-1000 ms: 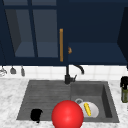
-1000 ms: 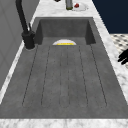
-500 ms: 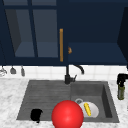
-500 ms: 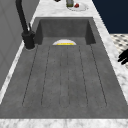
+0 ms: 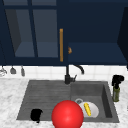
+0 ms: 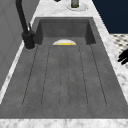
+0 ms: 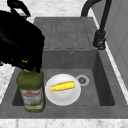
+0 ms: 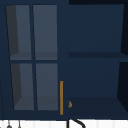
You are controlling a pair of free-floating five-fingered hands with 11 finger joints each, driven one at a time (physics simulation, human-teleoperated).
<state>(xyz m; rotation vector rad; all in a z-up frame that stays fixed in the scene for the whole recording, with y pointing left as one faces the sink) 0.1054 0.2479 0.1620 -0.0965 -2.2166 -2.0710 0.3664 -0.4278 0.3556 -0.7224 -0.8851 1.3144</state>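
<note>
While the left hand (image 5: 36, 115) hangs idle at lower left, the right hand (image 5: 117, 79) has moved left toward the sink — fingers curled round the green bottle's (image 5: 116, 93) cap — at right of frame

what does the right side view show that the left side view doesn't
Right side view alone: the right hand at the top of a green bottle, which is held above the sink's near edge, and the drain beside the plate. The corn cob lies in full sight on the white plate.

Left side view alone: a patch of checkered floor past the counter, and the plate as just a sliver behind the basin's edge.

Both: the grey sink with its ribbed drainboard, the black faucet, the marble counter, plate and corn.
</note>
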